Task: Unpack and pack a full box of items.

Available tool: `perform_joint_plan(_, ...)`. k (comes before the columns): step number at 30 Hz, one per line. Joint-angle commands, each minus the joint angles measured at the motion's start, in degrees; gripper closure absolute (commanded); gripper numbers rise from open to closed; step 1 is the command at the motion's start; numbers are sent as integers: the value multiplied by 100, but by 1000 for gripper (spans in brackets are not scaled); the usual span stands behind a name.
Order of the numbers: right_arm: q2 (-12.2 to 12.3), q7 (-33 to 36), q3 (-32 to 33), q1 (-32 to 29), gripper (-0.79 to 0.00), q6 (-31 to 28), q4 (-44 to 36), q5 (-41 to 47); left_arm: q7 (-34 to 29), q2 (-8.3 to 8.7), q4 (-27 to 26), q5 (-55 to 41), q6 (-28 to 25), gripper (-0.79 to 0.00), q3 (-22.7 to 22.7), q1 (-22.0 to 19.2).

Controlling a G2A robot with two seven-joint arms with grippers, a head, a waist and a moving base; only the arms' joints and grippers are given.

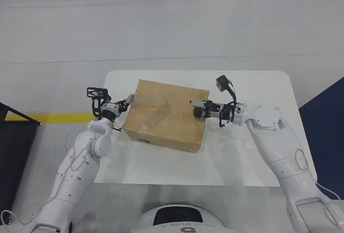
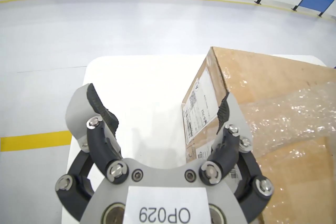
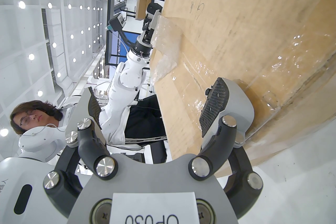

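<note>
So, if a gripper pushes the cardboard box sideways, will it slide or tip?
Probably slides, not tips: the cardboard box looks wider than tall on the flat table. The clear tape on top looks glossy, so a grip may slip there.

Ceiling lamps (image 3: 31, 56) are lighting everything brightly and evenly; plastic tape (image 2: 288, 109) just beside the left hand (image 2: 157, 96) is glinting.

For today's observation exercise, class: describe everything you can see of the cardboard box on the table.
The cardboard box is brown, closed, its top flaps sealed with crinkled clear tape. A white label sits on one end. It lies skewed on the white table, with the left pincer and right pincer, both open, at opposite ends.
</note>
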Motion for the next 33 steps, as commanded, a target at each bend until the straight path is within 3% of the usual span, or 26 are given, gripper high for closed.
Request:
perform_joint_plan(1, 0, 0, 0, 0, -785, 0, 0, 0, -172, 4, 11, 184, -83, -785, 43, -66)
perform_joint_plan(15, 0, 0, 0, 0, -785, 0, 0, 0, -252, 47, -293, 487, -348, -785, -227, 12)
perform_joint_plan(33, 0, 0, 0, 0, -785, 0, 0, 0, -797, 28, -265, 850, -691, -785, -104, -248)
